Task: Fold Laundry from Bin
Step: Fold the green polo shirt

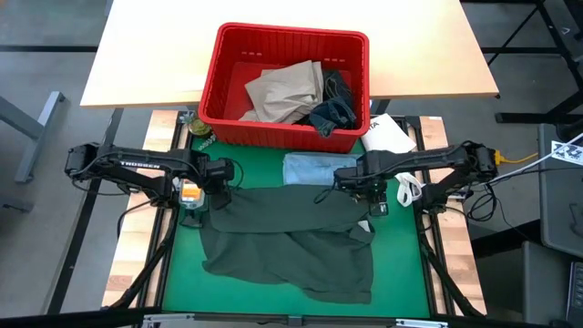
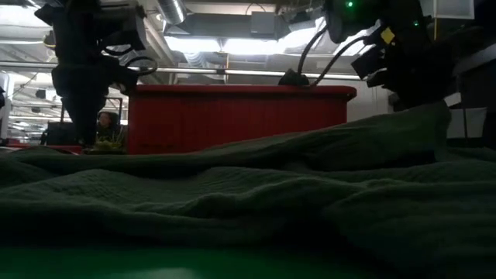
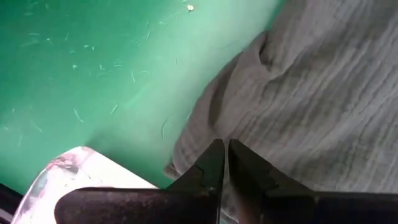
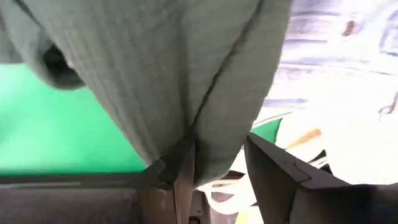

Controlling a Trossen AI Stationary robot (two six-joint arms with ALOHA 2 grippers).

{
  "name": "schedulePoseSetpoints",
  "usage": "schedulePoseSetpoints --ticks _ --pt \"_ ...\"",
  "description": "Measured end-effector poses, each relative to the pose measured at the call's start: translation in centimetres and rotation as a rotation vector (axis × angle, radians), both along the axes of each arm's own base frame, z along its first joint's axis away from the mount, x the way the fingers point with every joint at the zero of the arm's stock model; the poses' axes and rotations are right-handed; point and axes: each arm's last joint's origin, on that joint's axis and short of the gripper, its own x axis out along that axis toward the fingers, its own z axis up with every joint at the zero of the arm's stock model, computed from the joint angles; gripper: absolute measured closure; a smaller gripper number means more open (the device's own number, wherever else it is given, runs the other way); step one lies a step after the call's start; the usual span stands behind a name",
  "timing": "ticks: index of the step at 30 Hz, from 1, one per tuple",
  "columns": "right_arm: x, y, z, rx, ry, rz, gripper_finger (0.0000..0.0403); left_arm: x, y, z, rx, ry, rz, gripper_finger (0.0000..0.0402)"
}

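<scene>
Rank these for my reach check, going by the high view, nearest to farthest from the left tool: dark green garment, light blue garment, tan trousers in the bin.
From the left tool:
1. Dark green garment, right at the tool, spread on the mat.
2. Light blue garment, mid-table, before the red bin.
3. Tan trousers, inside the bin, farthest.

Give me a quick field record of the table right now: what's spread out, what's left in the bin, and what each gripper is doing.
spread on mat: dark green garment, rumpled, not yet folded
behind it: light blue garment, lying flat near the bin
bin: red, at the far edge, holding tan khaki trousers and dark blue jeans
left gripper: shut on the green garment's left far corner
right gripper: at the garment's right far corner, cloth draped between its fingers, grip unclear
beside bin: white packet
</scene>
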Motion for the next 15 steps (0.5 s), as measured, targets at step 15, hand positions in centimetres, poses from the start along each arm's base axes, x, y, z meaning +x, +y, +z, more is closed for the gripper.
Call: schedulePoseSetpoints --ticks 15 --pt "2.1 -0.2 -1.6 -0.073 -0.244 -0.022 0.0265 0.7 0.1 -1.6 0.052 -0.115 -0.01 0.0383"
